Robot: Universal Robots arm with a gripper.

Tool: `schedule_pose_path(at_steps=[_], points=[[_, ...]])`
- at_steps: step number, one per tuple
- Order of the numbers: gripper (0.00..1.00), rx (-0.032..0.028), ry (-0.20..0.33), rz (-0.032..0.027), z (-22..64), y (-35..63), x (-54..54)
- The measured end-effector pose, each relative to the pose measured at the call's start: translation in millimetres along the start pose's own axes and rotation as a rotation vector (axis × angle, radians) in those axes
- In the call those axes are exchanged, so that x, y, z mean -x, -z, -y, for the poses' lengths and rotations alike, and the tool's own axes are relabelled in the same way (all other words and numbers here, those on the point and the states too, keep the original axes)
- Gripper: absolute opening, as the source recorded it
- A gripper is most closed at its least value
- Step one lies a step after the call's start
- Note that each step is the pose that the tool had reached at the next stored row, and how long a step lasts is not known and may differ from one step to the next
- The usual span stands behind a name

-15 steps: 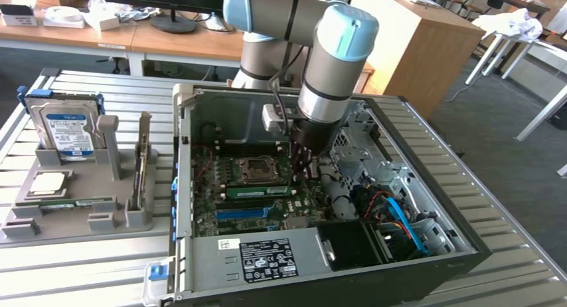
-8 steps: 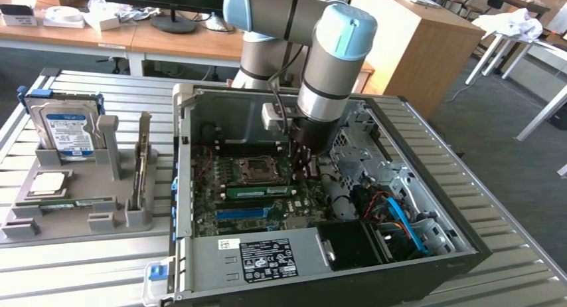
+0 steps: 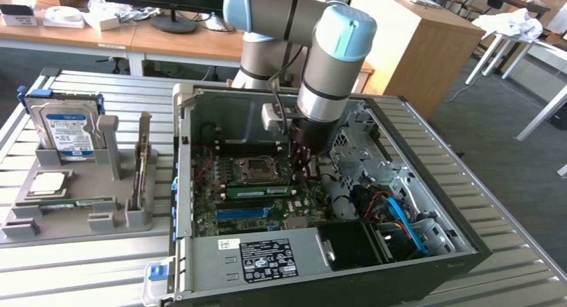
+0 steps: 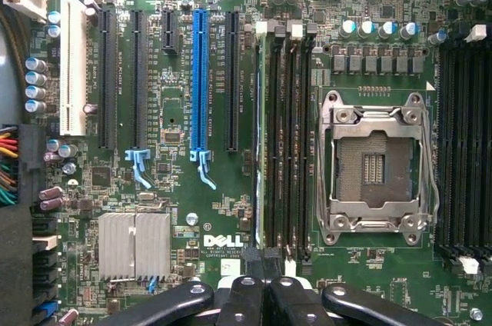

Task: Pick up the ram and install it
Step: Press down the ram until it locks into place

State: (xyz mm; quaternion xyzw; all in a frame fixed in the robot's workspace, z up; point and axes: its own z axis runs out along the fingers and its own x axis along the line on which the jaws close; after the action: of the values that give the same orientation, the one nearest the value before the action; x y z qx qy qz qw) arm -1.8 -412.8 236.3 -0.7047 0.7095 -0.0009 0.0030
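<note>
A ram stick (image 4: 261,134) stands on edge in the memory slot nearest the blue-slot side of the empty CPU socket (image 4: 374,161). In the exterior view this green ram (image 3: 257,189) sits just in front of the socket inside the open computer case (image 3: 204,260). My gripper (image 4: 265,284) hangs over one end of that stick, its black fingers pressed together and shut, with nothing visible between them. The exterior view has the gripper (image 3: 306,166) low over the motherboard at the stick's right end. A second green stick (image 3: 71,203) lies in the grey holder.
On the grey holder (image 3: 62,220), at the exterior view's left, are a hard drive (image 3: 66,127), a square silver CPU (image 3: 49,182) and an upright card (image 3: 142,161). On the board are a blue slot (image 4: 200,80), black slots and a heatsink (image 4: 134,245). Cables fill the case's right side.
</note>
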Motion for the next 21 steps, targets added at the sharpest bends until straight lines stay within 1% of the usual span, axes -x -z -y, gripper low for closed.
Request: schedule_pose_path(at_steps=[14,21], points=[[0.1,0.0,0.0,0.0002,0.0,-2.1,0.0],[0.1,0.0001,0.0,0.0009,-0.1,-6.2,-0.1]])
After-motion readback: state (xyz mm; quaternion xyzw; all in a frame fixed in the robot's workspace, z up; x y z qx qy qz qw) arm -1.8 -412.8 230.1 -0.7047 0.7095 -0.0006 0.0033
